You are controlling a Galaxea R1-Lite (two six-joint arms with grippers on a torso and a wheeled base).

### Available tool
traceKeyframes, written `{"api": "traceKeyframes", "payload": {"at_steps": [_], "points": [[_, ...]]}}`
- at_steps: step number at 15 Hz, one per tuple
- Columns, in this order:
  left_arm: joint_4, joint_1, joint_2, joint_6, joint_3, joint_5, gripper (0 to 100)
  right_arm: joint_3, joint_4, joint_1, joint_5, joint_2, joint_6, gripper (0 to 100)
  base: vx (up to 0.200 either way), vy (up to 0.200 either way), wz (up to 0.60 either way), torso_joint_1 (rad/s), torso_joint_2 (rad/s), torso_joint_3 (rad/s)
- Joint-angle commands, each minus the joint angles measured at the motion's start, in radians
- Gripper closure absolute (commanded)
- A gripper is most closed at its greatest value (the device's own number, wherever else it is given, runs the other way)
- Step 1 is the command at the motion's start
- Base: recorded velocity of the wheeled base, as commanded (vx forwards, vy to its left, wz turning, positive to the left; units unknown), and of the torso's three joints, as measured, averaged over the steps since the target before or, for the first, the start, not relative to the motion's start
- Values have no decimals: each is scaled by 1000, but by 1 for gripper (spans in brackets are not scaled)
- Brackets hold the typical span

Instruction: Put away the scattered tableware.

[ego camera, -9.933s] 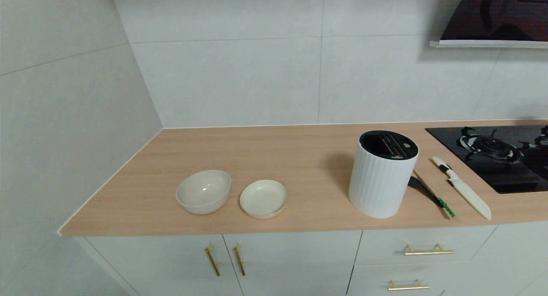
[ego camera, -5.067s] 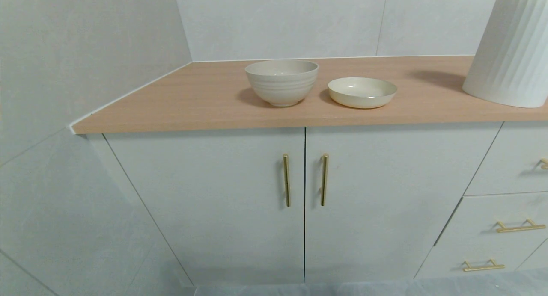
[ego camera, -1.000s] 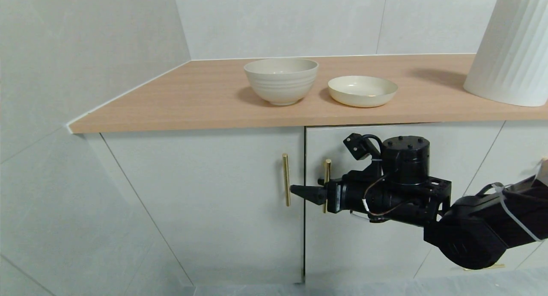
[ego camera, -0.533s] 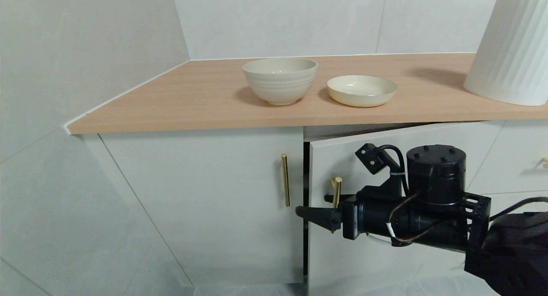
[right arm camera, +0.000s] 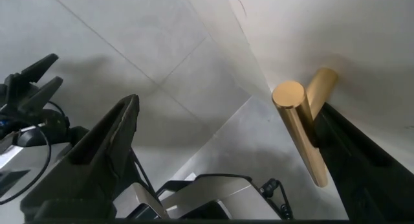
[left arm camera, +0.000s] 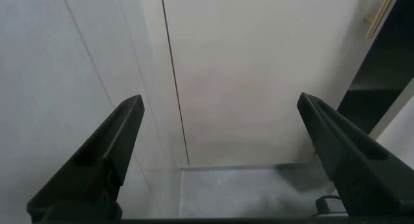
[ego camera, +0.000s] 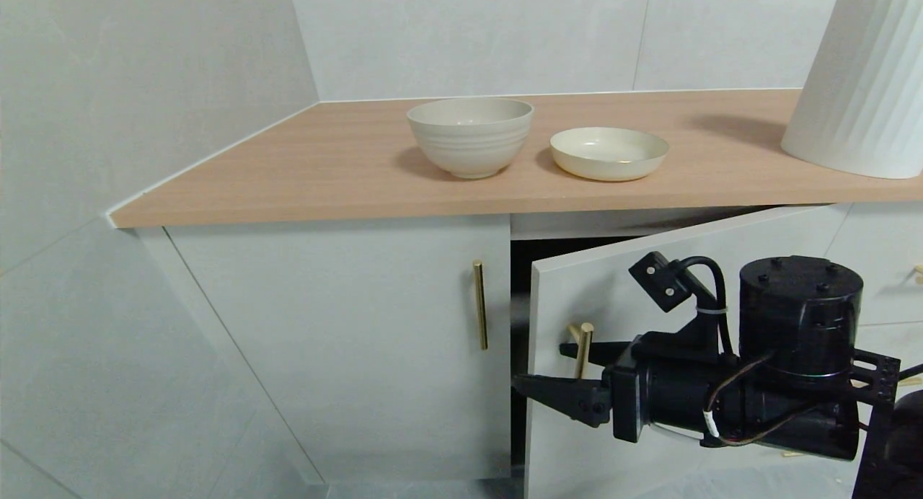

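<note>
Right gripper (ego camera: 537, 367) is straddling the door handle (ego camera: 583, 349), fingers (ego camera: 562, 402) spread, not clamping; left gripper (left arm camera: 220, 153) is gaping. Bowl (ego camera: 469, 135) is sitting on tabletop (ego camera: 288, 174) at shallow dish's (ego camera: 609, 151) 9 o'clock: probably rigid, slick, breakable; pinching rim advised.

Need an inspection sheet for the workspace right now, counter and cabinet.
Surface: wooden countertop above white cabinets.
Job's things: bowl and shallow dish side by side on the countertop, apart, both upright.
Clutter: white ribbed holder at the countertop's right.
Grippers: right gripper open, brass handle between its fingers, right cabinet door partly open; left gripper open, holding nothing, low before the left cabinet door.
Cables: black cable looped at the right wrist.
Surroundings: left cabinet door shut; tiled wall behind.
</note>
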Motion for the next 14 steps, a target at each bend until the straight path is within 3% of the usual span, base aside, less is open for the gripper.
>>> {"api": "traceKeyframes", "payload": {"at_steps": [1,3,4,7,9,11,14], "points": [[0,0,0,2,0,-2,0,1,1,7,13,7,1,0,0,0,0,0,0,0],[3,0,0,34,-49,-14,0,-1,1,10,19,14,1,0,0,0,0,0,0,0],[12,-1,9,34,-100,-42,0,-4,1,10,24,14,1,0,0,0,0,0,0,0],[159,-1,198,37,-351,-232,0,-1,1,12,33,14,1,0,0,0,0,0,0,0],[184,-3,409,51,-471,-353,0,-1,1,12,32,12,1,0,0,0,0,0,0,0],[182,-9,586,82,-563,-411,0,1,1,12,32,11,1,0,0,0,0,0,0,0],[138,-95,877,79,-687,-450,0,1,1,20,32,11,1,0,0,0,0,0,0,0]]}}
